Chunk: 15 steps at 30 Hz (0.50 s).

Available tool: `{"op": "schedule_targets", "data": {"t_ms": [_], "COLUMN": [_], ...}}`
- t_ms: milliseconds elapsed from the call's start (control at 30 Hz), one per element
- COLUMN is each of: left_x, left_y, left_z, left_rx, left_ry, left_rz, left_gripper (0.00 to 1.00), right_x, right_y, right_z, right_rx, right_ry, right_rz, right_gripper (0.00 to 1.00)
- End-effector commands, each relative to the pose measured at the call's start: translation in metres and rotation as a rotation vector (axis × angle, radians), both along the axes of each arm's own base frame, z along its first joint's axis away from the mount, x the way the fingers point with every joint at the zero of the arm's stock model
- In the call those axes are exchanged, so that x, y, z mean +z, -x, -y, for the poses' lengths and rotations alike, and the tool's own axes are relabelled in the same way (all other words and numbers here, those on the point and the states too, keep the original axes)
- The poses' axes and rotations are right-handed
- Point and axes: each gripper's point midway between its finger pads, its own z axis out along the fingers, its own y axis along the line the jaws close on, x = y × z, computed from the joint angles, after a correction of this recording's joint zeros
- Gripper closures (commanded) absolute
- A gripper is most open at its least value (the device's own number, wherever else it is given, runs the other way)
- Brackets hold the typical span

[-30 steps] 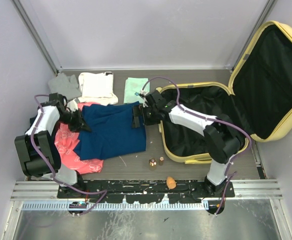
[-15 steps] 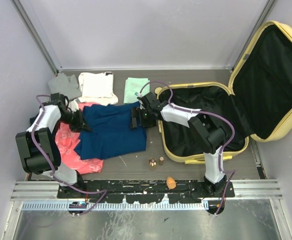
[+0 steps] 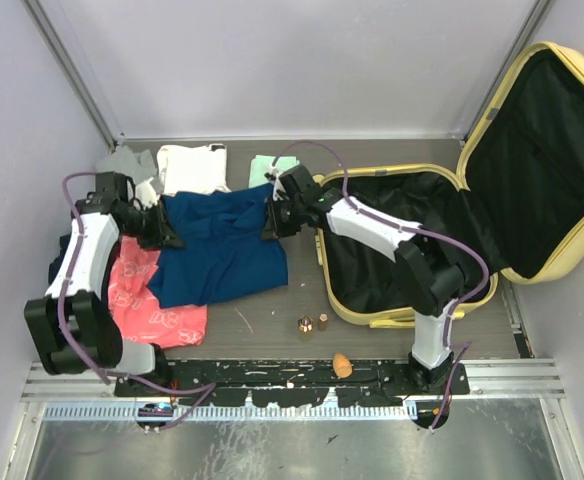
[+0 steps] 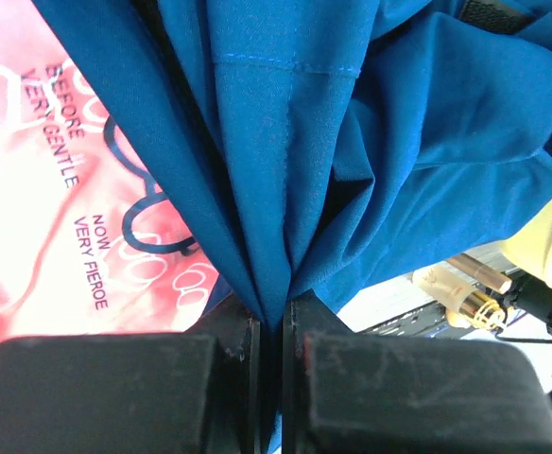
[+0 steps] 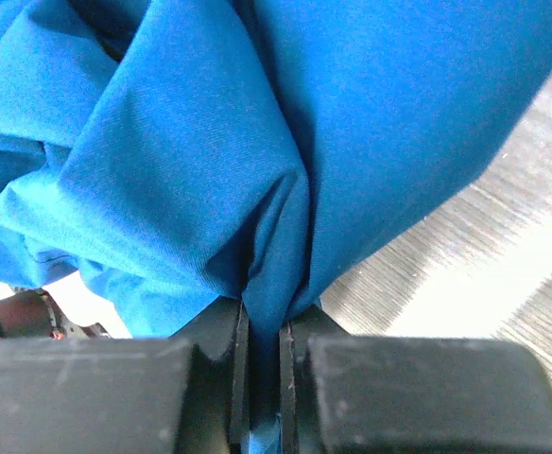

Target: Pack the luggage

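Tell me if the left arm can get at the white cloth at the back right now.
Probably not yet. The white cloth lies close by and uncovered, but the left gripper is shut on the blue garment and would have to let go first.

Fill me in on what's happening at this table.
Both arms are handling one blue garment. The left pincer is shut on its left edge and the right pincer on its right edge, so the cloth is bunched between them. The luggage lies open on the right, with no clothes visible inside it. A pink garment lies partly under the blue one.
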Motion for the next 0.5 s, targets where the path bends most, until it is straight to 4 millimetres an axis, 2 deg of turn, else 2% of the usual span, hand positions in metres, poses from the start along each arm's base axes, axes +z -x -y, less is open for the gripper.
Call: {"op": "schedule_targets", "data": {"t_ms": [0,100,200,333,400,467], "left_x": [0.077,0.110,0.144,0.178,0.189,0.197], "left_y": [-0.013,-0.022,-0.035,-0.046,-0.049,-0.051], "left_z": [0.026,0.046,0.073,0.128,0.159,0.190], "left_rx": [-0.055,-0.073,-0.102,-0.180,-0.223,-0.278], "left_ry": [0.054,0.087,0.136,0.196,0.219,0.239], "left_rz": [0.236,0.327,0.422,0.504,0.536,0.565], "left_gripper": [1.00,1.00,1.00,1.00,1.00,1.00], "right_x": [0.130,0.160,0.182,0.196,0.202,0.208], "right_y": [-0.006,-0.007,-0.008,-0.001,-0.003,-0.009], "right_z": [-0.002,0.016,0.045,0.090,0.120,0.158], "right_rx": [0.077,0.080,0.083,0.122,0.099,0.043], "right_ry": [-0.154,-0.150,-0.122,-0.067,-0.027,0.020], "right_rz": [0.298,0.371,0.433,0.496,0.518,0.536], "right_gripper": [1.00,1.00,1.00,1.00,1.00,1.00]}}
